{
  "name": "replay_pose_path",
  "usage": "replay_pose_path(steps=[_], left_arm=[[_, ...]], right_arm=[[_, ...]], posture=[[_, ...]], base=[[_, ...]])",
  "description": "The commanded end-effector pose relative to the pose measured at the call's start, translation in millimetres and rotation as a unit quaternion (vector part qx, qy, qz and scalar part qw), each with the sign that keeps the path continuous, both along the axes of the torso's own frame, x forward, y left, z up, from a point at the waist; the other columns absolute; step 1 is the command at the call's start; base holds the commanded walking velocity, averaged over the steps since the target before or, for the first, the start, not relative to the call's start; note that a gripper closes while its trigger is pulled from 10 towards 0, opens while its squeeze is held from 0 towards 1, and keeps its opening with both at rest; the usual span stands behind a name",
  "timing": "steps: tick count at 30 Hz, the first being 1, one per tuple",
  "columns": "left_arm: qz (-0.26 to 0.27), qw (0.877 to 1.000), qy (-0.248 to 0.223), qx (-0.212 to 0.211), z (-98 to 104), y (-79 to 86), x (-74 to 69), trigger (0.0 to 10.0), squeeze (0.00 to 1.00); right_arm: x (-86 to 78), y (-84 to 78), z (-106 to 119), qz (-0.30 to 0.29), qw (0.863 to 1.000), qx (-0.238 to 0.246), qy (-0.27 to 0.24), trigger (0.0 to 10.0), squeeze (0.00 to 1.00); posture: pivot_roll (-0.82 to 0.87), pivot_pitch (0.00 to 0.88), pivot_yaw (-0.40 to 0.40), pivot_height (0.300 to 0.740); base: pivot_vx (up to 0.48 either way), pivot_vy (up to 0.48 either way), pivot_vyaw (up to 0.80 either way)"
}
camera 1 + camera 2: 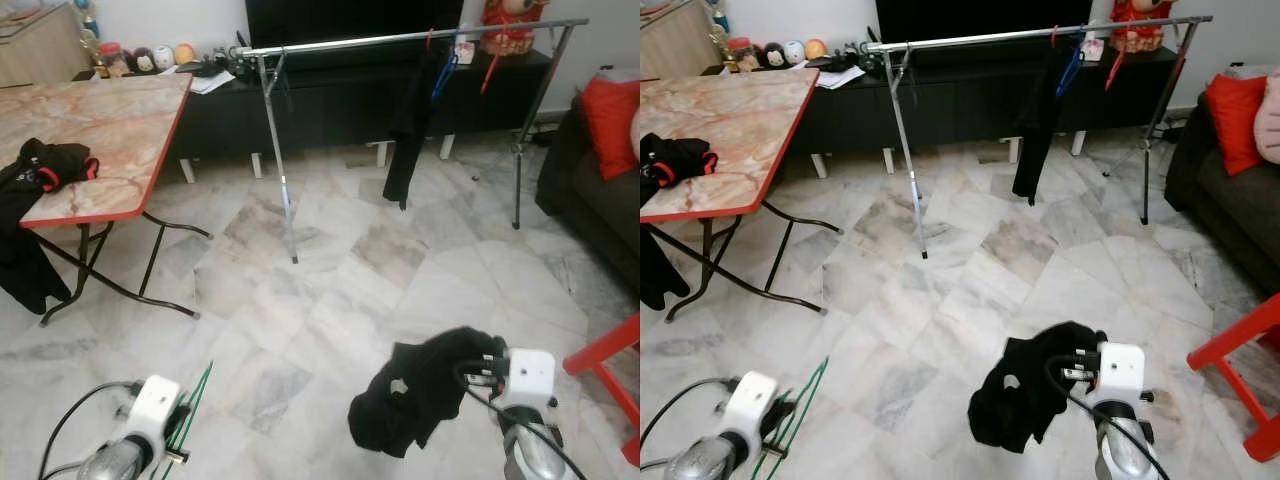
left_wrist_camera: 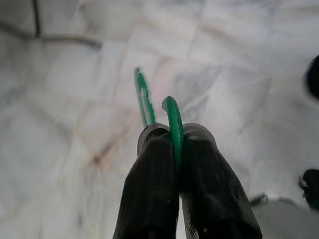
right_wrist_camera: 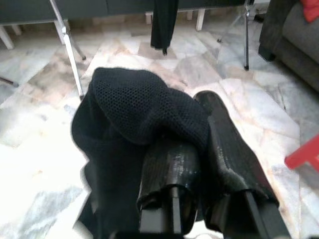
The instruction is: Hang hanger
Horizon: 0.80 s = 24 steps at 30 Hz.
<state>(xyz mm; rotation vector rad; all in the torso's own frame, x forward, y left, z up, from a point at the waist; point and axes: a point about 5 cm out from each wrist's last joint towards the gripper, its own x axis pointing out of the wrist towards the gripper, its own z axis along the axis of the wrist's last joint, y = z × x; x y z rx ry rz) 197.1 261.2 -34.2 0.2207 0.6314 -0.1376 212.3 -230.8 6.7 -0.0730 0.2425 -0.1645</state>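
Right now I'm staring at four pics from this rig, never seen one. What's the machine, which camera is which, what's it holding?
It is a walking humanoid with two silver arms, each ending in two long black fingers. The two wide pictures come from a stereo camera on its head, looking down at a marble floor; the other two come from a camera on each wrist, looking along the fingers. The left gripper is shut on a green hanger. The right gripper is shut on a black garment. Ahead stands a metal clothes rail with another dark garment hanging from it. To the robot's left is a folding table with dark clothing draped over its edge.
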Motion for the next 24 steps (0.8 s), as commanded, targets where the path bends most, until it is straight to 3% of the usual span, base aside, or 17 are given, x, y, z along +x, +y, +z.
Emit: replay_pose_path(steps=[1,7,12,13,19,24], left_arm=[[0.031,0.999,0.008,-0.001,-6,5.7,-10.6,10.0,0.0],[0.07,0.996,0.046,-0.019,-25,1.6,-36.4,10.0,0.0],[0.084,0.993,0.075,-0.031,-38,-9.6,-51.1,10.0,0.0],[0.095,0.991,0.087,-0.034,-41,-12.7,-52.8,10.0,0.0],[0.115,0.987,0.098,-0.051,-46,-20.6,-51.6,10.0,0.0],[0.114,0.987,0.104,-0.045,-45,-20.3,-47.3,10.0,0.0]], right_arm=[[-1.7,4.9,7,0.002,1.0,-0.006,-0.016,0.0,0.0],[-19.1,7.5,12,0.0,1.0,-0.004,-0.011,0.0,0.0],[-15.8,15.7,14,0.035,0.999,-0.012,-0.004,0.3,0.0],[-8.3,17.7,21,0.044,0.999,-0.017,-0.013,10.0,0.0],[5.8,18.8,34,0.035,0.999,-0.012,-0.038,10.0,0.0],[9.1,26.8,31,0.031,0.999,0.001,-0.04,10.0,0.0]], posture=[[-0.02,0.0,0.019,0.74],[-0.03,0.0,0.009,0.74],[-0.04,0.0,-0.023,0.74],[-0.03,0.0,-0.036,0.74],[-0.03,0.0,-0.034,0.74],[-0.03,0.0,-0.022,0.74]], base=[[0.0,0.0,0.0],[0.0,0.0,0.0],[0.0,0.0,0.0],[0.0,0.0,0.0],[0.0,0.0,0.0],[0.0,0.0,0.0]])
